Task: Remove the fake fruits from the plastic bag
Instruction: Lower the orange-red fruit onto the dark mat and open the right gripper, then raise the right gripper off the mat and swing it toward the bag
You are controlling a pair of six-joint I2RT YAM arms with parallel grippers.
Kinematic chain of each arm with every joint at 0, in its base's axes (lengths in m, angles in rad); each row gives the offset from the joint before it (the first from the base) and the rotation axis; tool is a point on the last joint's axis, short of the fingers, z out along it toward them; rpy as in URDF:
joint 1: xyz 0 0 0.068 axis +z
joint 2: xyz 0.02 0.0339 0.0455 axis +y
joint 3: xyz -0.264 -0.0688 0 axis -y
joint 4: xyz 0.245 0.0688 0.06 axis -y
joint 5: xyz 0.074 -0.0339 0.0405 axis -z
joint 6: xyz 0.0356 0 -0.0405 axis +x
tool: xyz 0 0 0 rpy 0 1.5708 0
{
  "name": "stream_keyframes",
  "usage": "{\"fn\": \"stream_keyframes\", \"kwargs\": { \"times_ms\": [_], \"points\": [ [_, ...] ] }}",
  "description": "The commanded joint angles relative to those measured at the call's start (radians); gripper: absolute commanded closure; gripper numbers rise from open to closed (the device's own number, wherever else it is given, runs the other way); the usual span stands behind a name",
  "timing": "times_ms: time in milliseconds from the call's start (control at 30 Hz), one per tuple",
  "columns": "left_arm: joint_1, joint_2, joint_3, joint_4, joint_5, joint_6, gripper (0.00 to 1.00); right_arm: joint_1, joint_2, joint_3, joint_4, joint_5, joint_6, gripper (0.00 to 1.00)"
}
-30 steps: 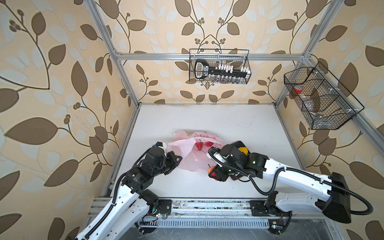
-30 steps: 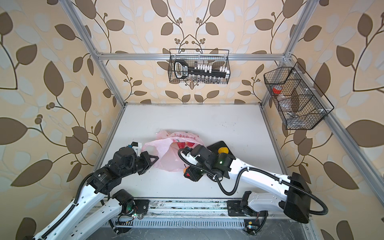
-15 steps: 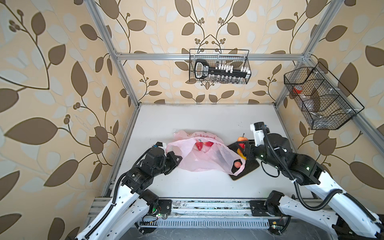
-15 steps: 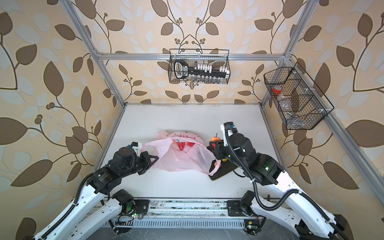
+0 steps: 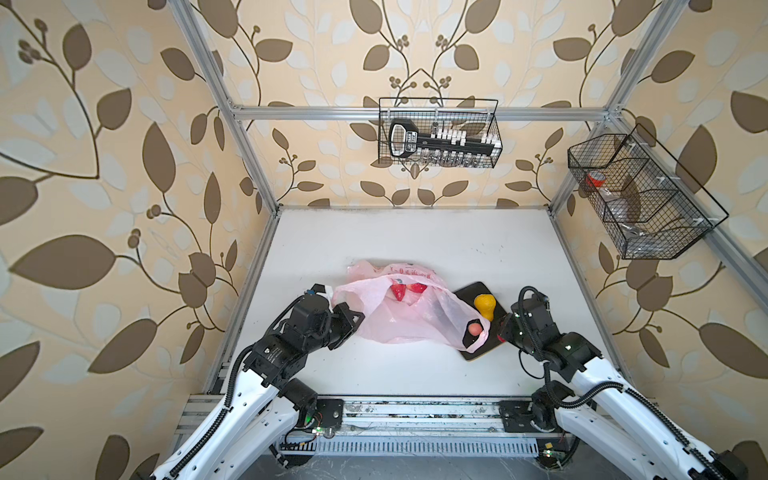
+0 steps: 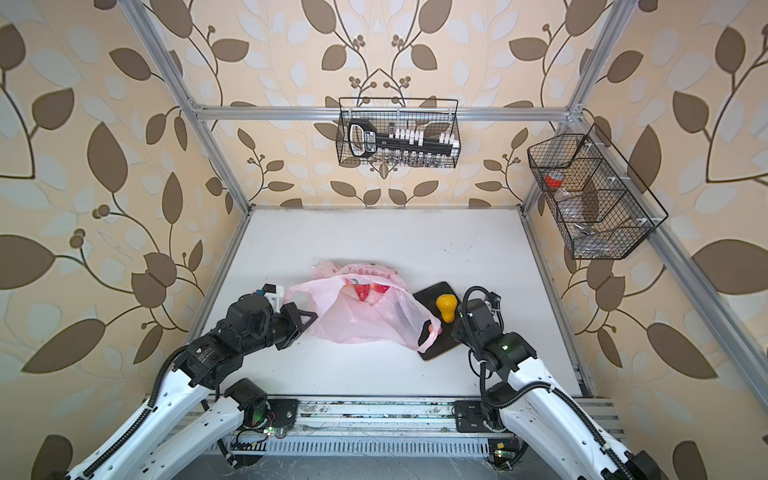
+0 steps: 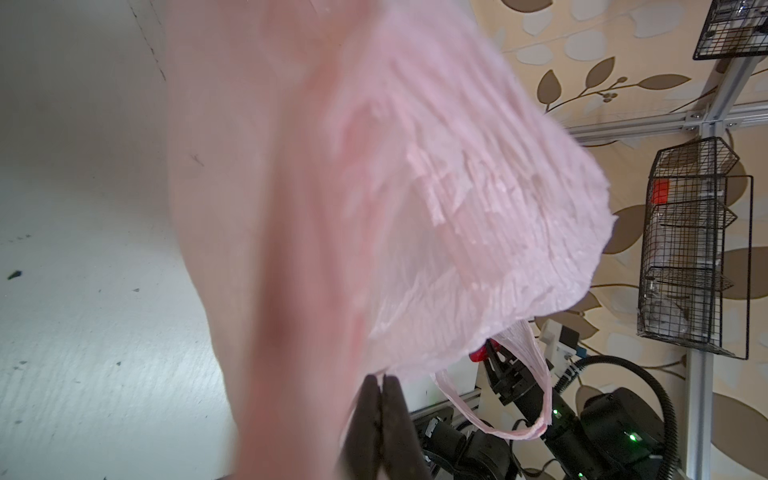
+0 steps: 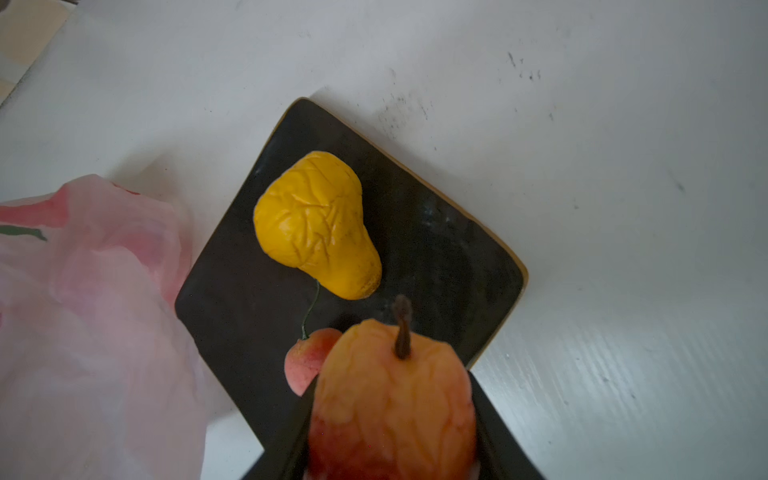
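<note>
- Left gripper (image 7: 382, 379): jaws pressed flat together, pinching a thin fold of the plastic bag (image 7: 436, 208) at its edge; seen in both top views at the bag's left side (image 5: 350, 318).
- Plastic bag: pink and translucent, lying crumpled on the white table (image 5: 415, 245) near its middle, mouth open toward the right (image 5: 399, 326) (image 6: 357, 322).
- Inside the bag's far part: red strawberries (image 5: 399, 291) (image 6: 363, 291), showing through the mouth and the film; exact count hard to tell.
- One loop handle of the bag draped over the left part of the dark square tray (image 5: 469, 293) (image 8: 436, 232), just right of the bag.
- On the tray: a yellow knobbed fruit (image 8: 316, 224) (image 5: 484, 305) lying on its side, and near it a small pinkish round fruit (image 8: 305, 361) (image 5: 475, 329) with a thin green stem, framed by the handle loop in a top view.
- Right gripper (image 8: 392, 380): jaws partly apart, clamped on either side of an orange-red knobbed fruit (image 8: 395, 419) with a brown stem, at the tray's near right edge; contact with the tray cannot be told.
- On the walls: two wire baskets (image 5: 438, 137) (image 5: 640, 195), well apart from the table's things.
</note>
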Motion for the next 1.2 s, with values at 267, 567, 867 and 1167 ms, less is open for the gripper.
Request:
{"fn": "stream_keyframes", "kwargs": {
  "times_ms": [267, 567, 867, 1167],
  "points": [
    [-0.012, -0.018, -0.011, 0.019, -0.003, -0.004, 1.00, -0.076, 0.153, -0.135, 0.325, -0.143, 0.069, 0.55],
    [-0.012, -0.022, -0.007, 0.012, -0.002, -0.002, 1.00, -0.092, 0.098, -0.149, 0.294, -0.145, 0.068, 0.32],
    [-0.012, -0.028, -0.003, 0.004, -0.006, -0.001, 1.00, -0.097, -0.069, -0.028, 0.069, -0.083, 0.046, 0.27],
    [-0.012, -0.015, -0.009, 0.023, 0.001, 0.001, 1.00, -0.098, -0.082, 0.329, -0.012, -0.148, -0.249, 0.38]
  ]
}}
